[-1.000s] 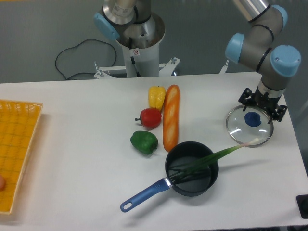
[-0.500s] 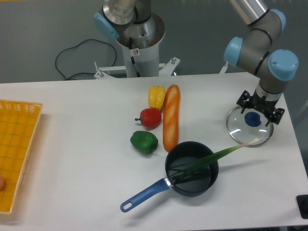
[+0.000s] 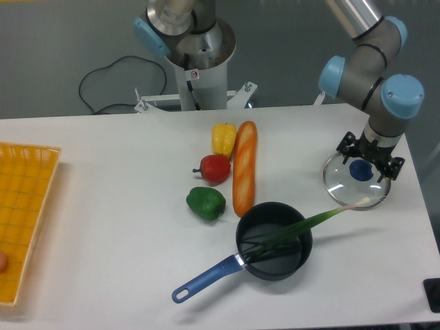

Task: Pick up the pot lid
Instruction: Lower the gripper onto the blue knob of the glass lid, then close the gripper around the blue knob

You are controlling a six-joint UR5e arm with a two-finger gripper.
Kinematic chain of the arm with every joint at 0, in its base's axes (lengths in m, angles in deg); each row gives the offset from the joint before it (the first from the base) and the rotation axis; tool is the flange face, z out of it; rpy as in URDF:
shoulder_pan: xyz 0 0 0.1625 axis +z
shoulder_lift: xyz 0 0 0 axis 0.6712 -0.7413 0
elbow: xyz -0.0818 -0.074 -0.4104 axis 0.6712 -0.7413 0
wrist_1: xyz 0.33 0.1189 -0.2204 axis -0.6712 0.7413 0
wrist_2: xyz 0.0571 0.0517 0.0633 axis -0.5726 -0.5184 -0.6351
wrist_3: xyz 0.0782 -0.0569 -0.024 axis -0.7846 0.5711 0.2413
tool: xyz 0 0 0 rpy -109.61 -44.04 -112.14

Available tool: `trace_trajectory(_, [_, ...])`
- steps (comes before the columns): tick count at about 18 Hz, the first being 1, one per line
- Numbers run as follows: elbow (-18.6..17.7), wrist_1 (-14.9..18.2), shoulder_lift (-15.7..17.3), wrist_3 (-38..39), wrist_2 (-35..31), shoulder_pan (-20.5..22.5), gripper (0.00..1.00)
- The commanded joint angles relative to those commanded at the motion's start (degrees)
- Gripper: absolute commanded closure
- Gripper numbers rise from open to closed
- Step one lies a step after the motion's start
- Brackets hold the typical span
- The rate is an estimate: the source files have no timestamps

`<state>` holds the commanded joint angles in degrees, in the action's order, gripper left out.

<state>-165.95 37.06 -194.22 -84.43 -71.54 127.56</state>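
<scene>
On the left of the tabletop (image 3: 124,227), a yellow basket (image 3: 20,185) is seen. Farther right, a long green stalk (image 3: 295,229) is held up by a black pan (image 3: 275,273), and its pale tip is seen over the near edge of the pot lid (image 3: 340,187). That tip could be bumped when the lid is raised. The lid is found near the right side, lying flat, with its blue knob (image 3: 361,170) on top. It looks to be made of clear glass, so it should be treated as hard and stiff, a bit heavy, slippery, and easy to break if dropped. The knob is the best part to be grabbed, low down and from both sides; the smooth glass is better left alone. Above it, the end effector (image 3: 372,155) is spread wide, and nothing is being held. The knob should be lined up in the middle before it is squeezed, firmly but gently. Whether the fingers are low enough cannot be told.
</scene>
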Motion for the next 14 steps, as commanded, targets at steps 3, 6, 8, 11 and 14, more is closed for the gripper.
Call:
trace_trajectory(3, [-0.1, 0.0, 0.0, -0.1, 0.0, 0.0, 0.14])
trace_trajectory(6, [-0.1, 0.1, 0.0, -0.1, 0.0, 0.0, 0.19])
trace_trajectory(8, [-0.1, 0.0, 0.0, -0.1, 0.0, 0.0, 0.26])
trace_trajectory(11, [-0.1, 0.0, 0.0, -0.1, 0.0, 0.0, 0.33])
trace_trajectory(14, [-0.3, 0.0, 0.0, -0.1, 0.0, 0.0, 0.39])
